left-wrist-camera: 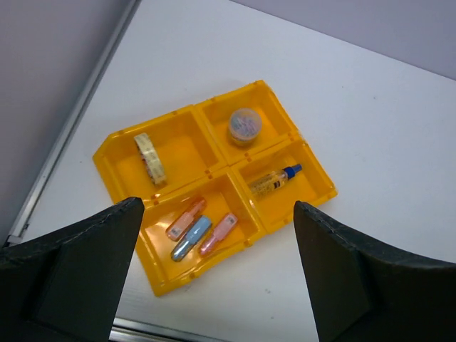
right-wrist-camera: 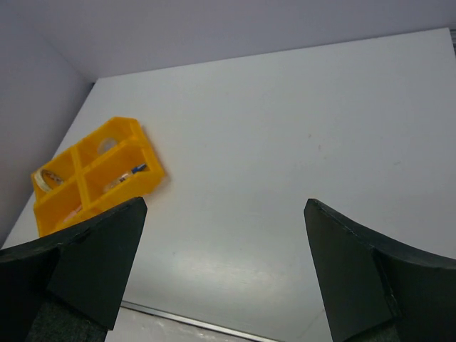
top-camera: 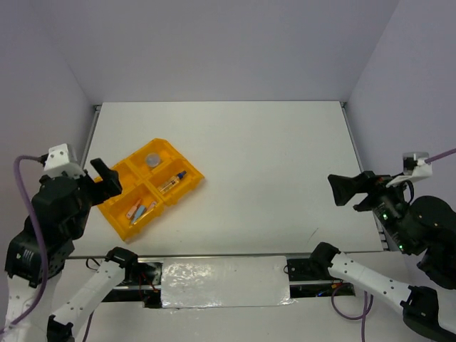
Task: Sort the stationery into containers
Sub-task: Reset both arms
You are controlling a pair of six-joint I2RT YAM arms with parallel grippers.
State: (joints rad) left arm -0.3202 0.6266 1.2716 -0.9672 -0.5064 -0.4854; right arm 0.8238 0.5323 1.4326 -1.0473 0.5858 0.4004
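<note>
The yellow-orange tray (left-wrist-camera: 246, 91) lies at the table's left; it also shows in the top view (top-camera: 194, 179) and the right wrist view (right-wrist-camera: 146, 182). In its compartments: a beige tape ring (left-wrist-camera: 150, 159), a round greyish jar (left-wrist-camera: 244, 125), a clear tube with a dark blue cap (left-wrist-camera: 274, 179), and orange (left-wrist-camera: 186, 218), blue (left-wrist-camera: 191, 238) and pink (left-wrist-camera: 219, 234) pen-like pieces together. My left gripper (left-wrist-camera: 214, 274) is open and empty, raised at the tray's left end. My right gripper (right-wrist-camera: 224, 274) is open and empty, raised at the far right (top-camera: 350, 189).
Grey walls enclose the white table (top-camera: 271, 164). A metal rail (left-wrist-camera: 68, 132) runs along the left edge. A strip of glossy white tape (top-camera: 224, 281) lies along the near edge between the arm bases.
</note>
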